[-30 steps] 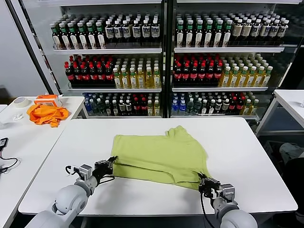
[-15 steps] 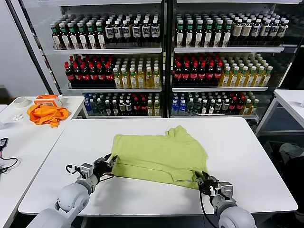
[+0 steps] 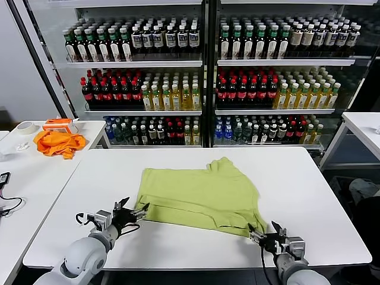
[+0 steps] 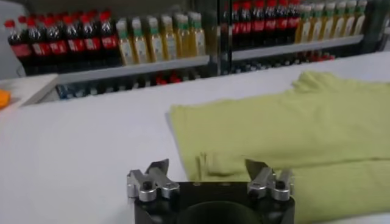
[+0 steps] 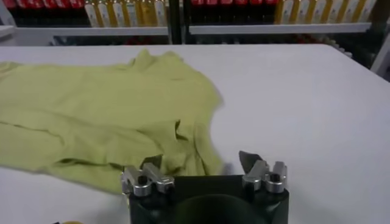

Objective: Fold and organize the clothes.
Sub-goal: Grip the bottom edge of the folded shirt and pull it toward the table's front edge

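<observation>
So the lime-green T-shirt (image 3: 199, 196) is lying flat on the white counter (image 3: 309, 196), roughly mid-counter and reaching toward the near edge. Its bottom part is looking doubled over onto itself, with a long crease running along the near side, so one fold seems to be in place. The sleeve end is still bunching up and sticking out toward the far edge, and near the right corner the fabric is rumpling a bit. Can't tell from here whether the printed side is facing up or down, no graphic is showing.

The left pincer (image 3: 132, 212) is sitting just off the shirt's near-left corner with its fingers spread and nothing between them. The right pincer (image 3: 270, 235) is doing the same at the near-right corner, spread wide and empty, right beside the cloth.

I'm guessing we're maybe partway: first fold laid down, but the sleeve tuck and cross folds are still waiting, plus tidying the final bundle.
</observation>
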